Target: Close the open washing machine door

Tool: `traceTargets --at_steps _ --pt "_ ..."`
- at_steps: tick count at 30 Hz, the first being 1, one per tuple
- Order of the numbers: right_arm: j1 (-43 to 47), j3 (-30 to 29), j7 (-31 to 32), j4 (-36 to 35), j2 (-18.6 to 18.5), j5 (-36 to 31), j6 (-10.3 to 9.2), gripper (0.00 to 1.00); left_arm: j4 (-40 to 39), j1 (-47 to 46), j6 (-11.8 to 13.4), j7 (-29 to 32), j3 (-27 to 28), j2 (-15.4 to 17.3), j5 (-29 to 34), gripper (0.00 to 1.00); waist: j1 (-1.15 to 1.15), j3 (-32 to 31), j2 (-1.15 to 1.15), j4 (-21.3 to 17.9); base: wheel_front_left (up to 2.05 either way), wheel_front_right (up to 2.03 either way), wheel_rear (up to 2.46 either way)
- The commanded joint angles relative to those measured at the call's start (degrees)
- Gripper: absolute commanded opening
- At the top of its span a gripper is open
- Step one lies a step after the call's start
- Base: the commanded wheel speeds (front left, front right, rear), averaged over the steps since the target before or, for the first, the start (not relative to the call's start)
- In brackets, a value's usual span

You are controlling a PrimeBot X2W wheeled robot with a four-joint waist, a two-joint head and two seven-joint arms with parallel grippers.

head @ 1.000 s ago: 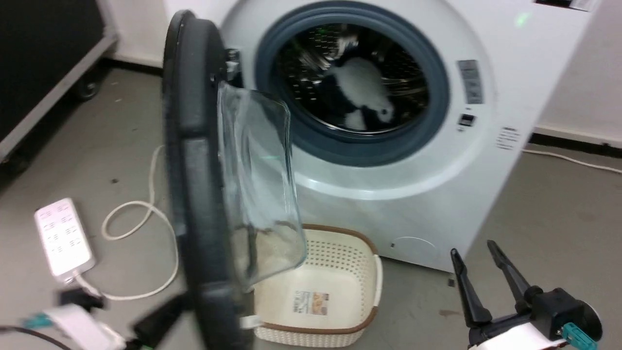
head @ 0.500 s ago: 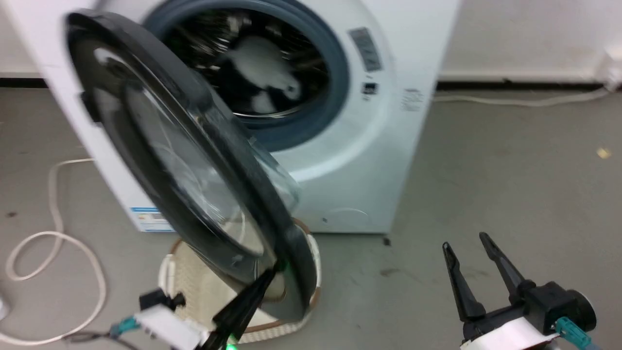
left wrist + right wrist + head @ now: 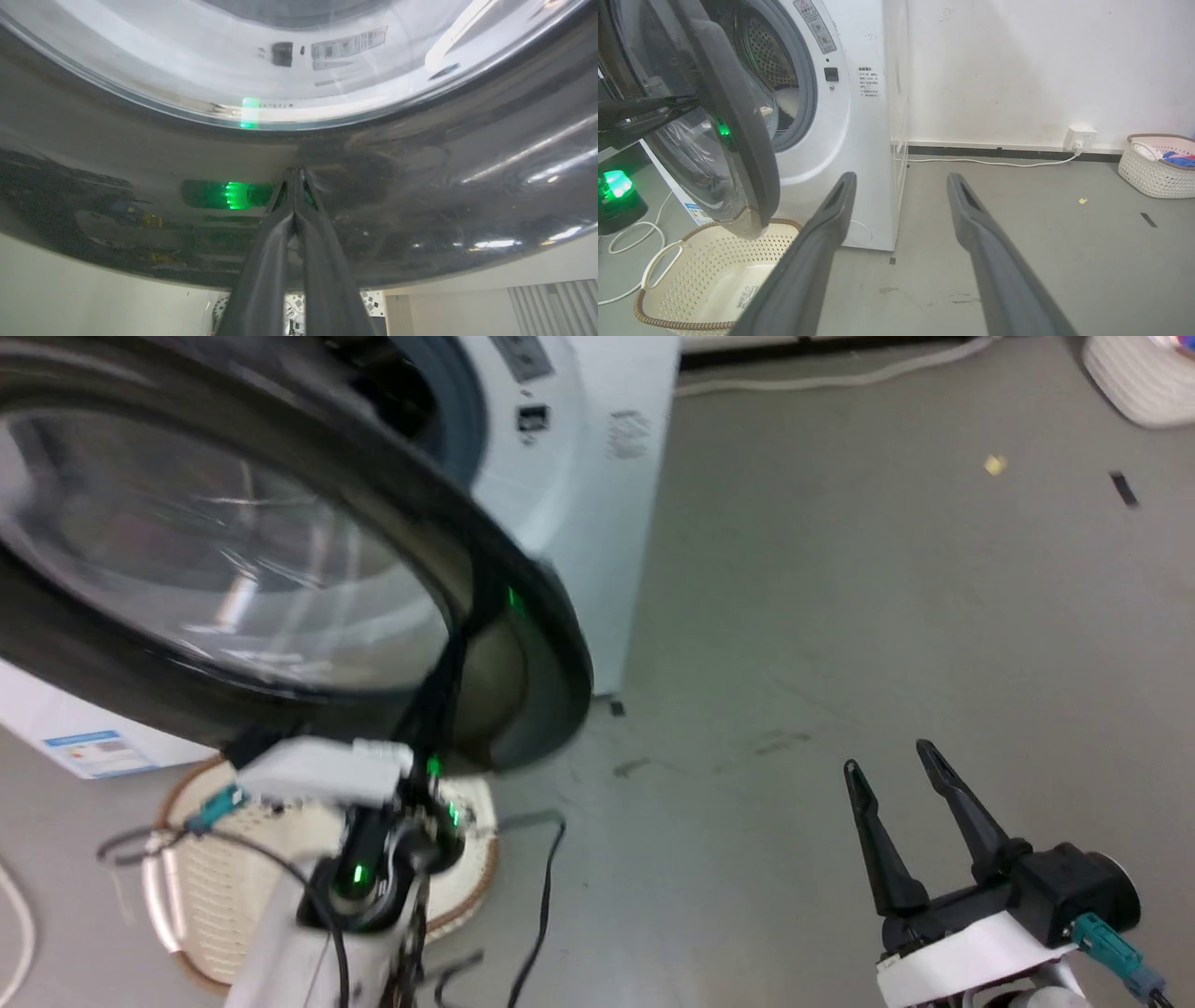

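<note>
While the washing machine door (image 3: 280, 551) stands ajar at the left, swung out from the washing machine (image 3: 579, 523) and hanging above a cream basket (image 3: 205, 896) on the floor (image 3: 840, 569), the left tool (image 3: 295, 175) is clenched on nothing, its two fingers pressed together with their tips against the door's glossy black rim below the glass. The right tool (image 3: 882, 761) hangs released and empty over the grey floor to the right, well apart from the machine.
</note>
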Motion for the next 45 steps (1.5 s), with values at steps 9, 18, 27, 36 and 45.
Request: traceTargets --at_steps 9,18,27,36,45 --pt "-2.7 -0.1 -0.3 -0.3 0.3 1.1 0.05 1.00 10.9 -14.4 -0.7 -4.0 -1.6 0.0 -2.9 0.00 -0.02 4.6 -0.01 -2.3 0.00 0.00 0.00" --pt "-1.9 -1.7 -0.3 0.1 0.3 0.3 0.05 1.00 6.1 -5.7 -0.8 -3.9 -5.7 2.4 4.5 0.00 -0.02 0.4 -0.01 3.2 0.00 0.00 0.00" --pt "1.7 -2.8 -0.3 0.3 0.4 -1.5 0.05 1.00 -1.5 8.2 -0.8 -17.6 -16.5 14.0 30.2 1.00 -0.02 -7.3 -0.01 11.4 0.00 0.00 0.00" --pt "4.9 -3.0 -0.3 0.3 0.4 -1.3 0.05 1.00 -11.1 17.5 5.5 -19.1 -9.3 16.5 63.0 1.00 -0.02 -11.1 -0.01 17.7 0.00 0.00 0.00" --pt "6.1 -2.3 -0.3 1.0 0.4 -1.4 0.05 1.00 -17.0 24.9 8.0 -19.1 -1.2 11.1 76.6 1.00 -0.02 -11.7 -0.01 20.5 0.00 0.00 0.00"
